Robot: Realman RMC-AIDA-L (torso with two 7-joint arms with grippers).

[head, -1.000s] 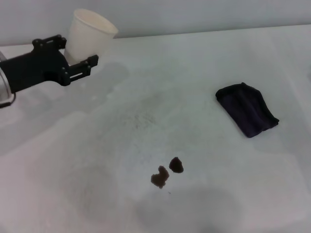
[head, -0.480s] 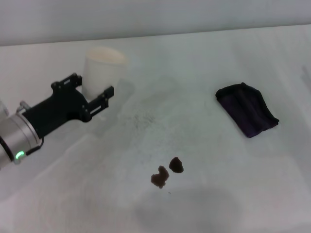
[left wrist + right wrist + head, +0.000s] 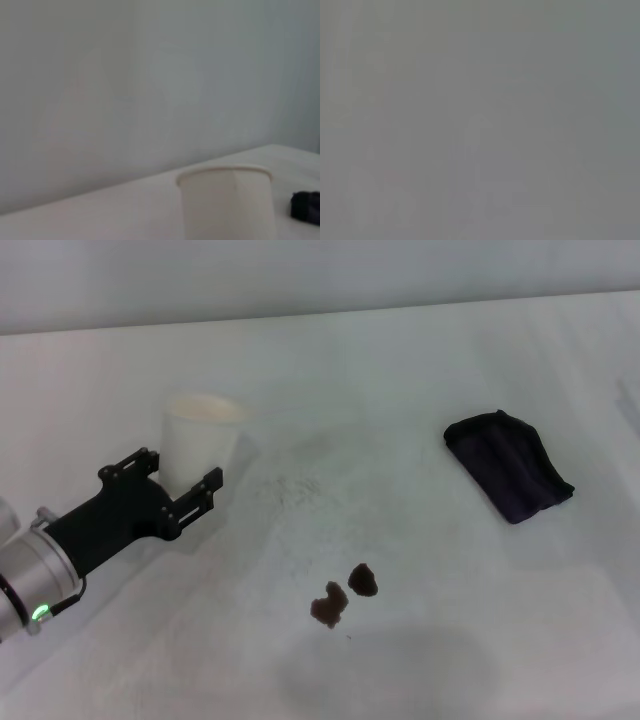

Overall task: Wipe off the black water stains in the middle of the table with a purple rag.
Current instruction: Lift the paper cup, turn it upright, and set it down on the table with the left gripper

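A: Where is the rag (image 3: 508, 466)?
B: Near the table's (image 3: 420, 360) right edge, its length running front to back, far from the left gripper (image 3: 180, 492).
A: And that gripper?
B: It grips the cup (image 3: 199, 439).

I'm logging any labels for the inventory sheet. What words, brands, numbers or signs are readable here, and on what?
None: no readable text in any view.
Cup: plain white, no print on the sides shown.
Rag: plain dark cloth, no tag visible.
Table: only two dark stains, no markings.
Left gripper: black, unlabelled; a green light glows on the arm, not a sign.
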